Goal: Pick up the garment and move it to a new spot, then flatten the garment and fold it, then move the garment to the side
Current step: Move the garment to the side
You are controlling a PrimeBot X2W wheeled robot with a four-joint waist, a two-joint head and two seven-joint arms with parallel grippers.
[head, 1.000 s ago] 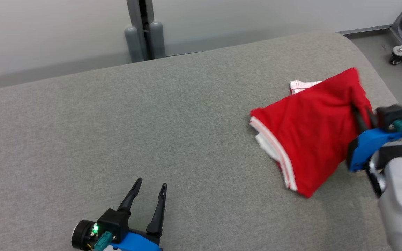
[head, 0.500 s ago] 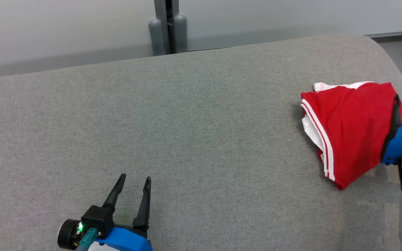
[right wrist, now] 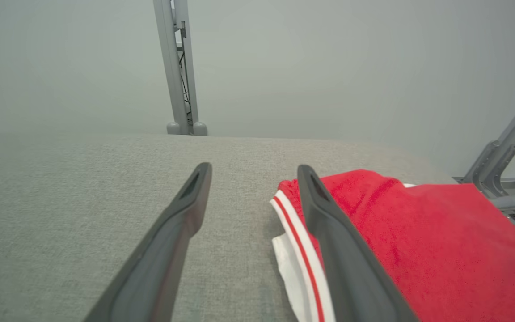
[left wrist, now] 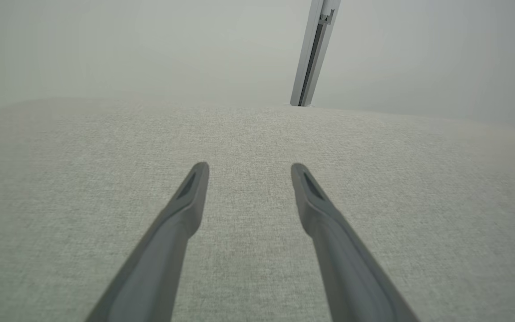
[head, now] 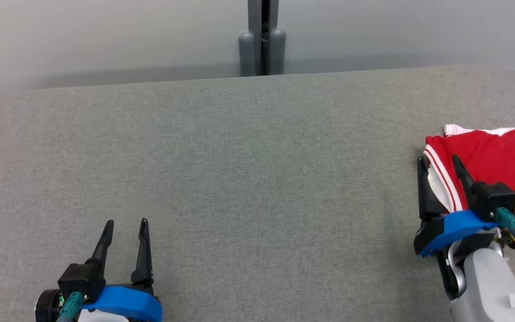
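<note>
The red garment (head: 494, 154), folded with a white-striped hem showing, is lying at the right edge of the grey padded bench (head: 257, 161) and is running out of the head view on that side. The right gripper (head: 437, 158) is hanging over the garment's left border, toward the near side of the bench. Its two fingers are spread wide and are gripping nothing. One finger is standing over bare grey cloth, the other over the striped hem. Whether that finger is touching the fabric is hard to say, even from the right wrist view. The left gripper (head: 126, 221) is hovering over the near left part of the bench, well apart from the garment, its fingers likewise standing apart with nothing between them. A grey post (head: 262, 40) is standing behind the middle of the bench's far edge.
</note>
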